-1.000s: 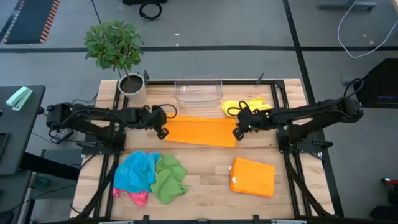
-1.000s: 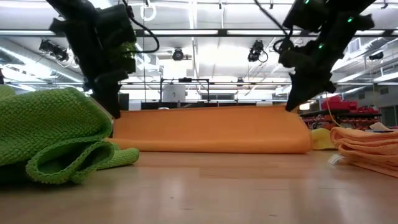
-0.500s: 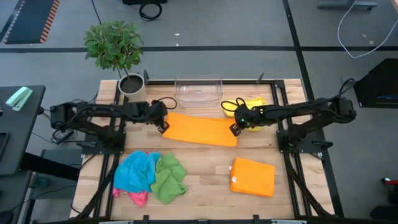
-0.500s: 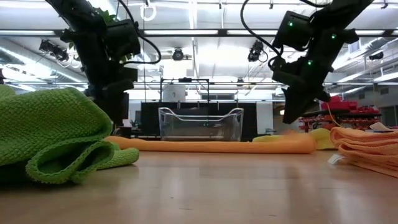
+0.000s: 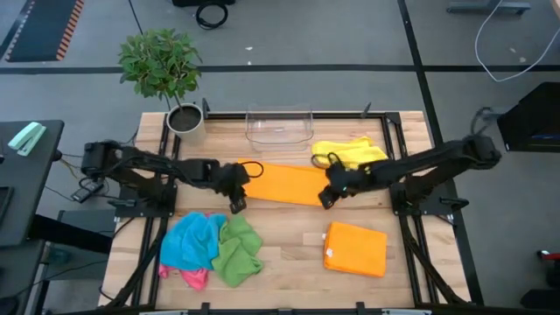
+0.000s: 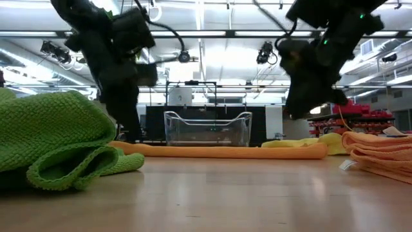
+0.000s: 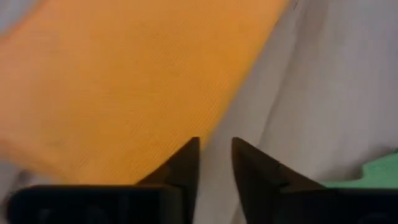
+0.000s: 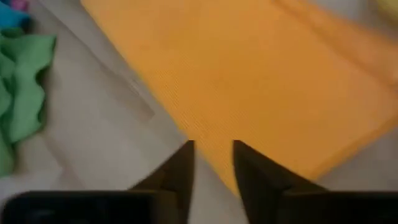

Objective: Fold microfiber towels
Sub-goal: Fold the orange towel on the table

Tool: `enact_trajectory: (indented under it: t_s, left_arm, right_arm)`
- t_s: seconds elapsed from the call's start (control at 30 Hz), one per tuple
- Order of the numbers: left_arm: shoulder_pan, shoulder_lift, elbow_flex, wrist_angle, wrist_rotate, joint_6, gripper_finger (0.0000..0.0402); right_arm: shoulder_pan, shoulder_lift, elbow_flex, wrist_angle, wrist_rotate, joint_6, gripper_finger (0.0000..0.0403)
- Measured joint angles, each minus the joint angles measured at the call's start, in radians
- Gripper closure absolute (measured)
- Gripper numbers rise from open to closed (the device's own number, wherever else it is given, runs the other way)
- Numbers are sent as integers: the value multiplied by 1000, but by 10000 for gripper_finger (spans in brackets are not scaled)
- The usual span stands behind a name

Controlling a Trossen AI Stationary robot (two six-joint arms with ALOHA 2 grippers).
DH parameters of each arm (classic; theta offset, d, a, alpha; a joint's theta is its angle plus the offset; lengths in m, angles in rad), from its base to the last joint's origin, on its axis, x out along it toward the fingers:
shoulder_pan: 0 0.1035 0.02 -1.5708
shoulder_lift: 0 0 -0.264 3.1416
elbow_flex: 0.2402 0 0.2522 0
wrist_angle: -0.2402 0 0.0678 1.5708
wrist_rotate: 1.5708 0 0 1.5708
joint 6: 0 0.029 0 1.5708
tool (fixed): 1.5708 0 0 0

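An orange microfiber towel (image 5: 282,184), folded into a long strip, lies flat on the table's middle (image 6: 225,151). My left gripper (image 5: 236,204) is open and stands low at the strip's near left corner (image 7: 214,149). My right gripper (image 5: 322,199) is open too. It hangs a little above the strip's near right corner (image 8: 211,149), and the towel's near edge runs under its fingers. Neither gripper has anything between its fingers. My left gripper comes slanting down from the table's left. Its fingertips (image 7: 189,155) stand beside the orange towel's near edge (image 7: 205,124), and I cannot tell whether they touch it.
A pile of blue, green and pink towels (image 5: 214,249) lies at the near left, the green one close in the low view (image 6: 58,142). A folded orange towel (image 5: 356,248) lies near right and a yellow towel (image 5: 350,153) far right. A clear bin (image 5: 280,127) and a potted plant (image 5: 179,114) stand at the far edge.
A second ago both grippers held the orange towel's edge raised. They let go, and the towel has dropped flat into a folded strip. Both grippers have since moved toward the table's near edge and down, to the strip's near corners.
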Motion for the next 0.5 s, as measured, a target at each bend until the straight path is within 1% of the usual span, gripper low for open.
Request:
enact_trajectory:
  t_s: [0.1, 0.13, 0.23, 0.33, 0.4, 0.5]
  left_arm:
    - [-5, 94, 0, 24, -6, -15, 381]
    - [-1, 118, 0, 24, -6, -35, 390]
    - [-2, 155, 6, 27, 5, -80, 386]
    - [-27, 160, 11, 36, 50, -125, 392]
    - [-58, 160, 28, 24, 130, -160, 395]
    - [-103, 155, 76, -15, 317, -171, 387]
  right_arm:
    - [31, 91, 0, 45, 15, 34, 377]
    - [36, 116, 0, 47, 15, 42, 389]
    - [40, 183, 0, 32, 12, 65, 394]
    - [29, 240, 0, 26, 13, 36, 398]
    - [8, 262, 2, 35, 12, -9, 399]
    - [-47, 264, 4, 39, 48, -83, 399]
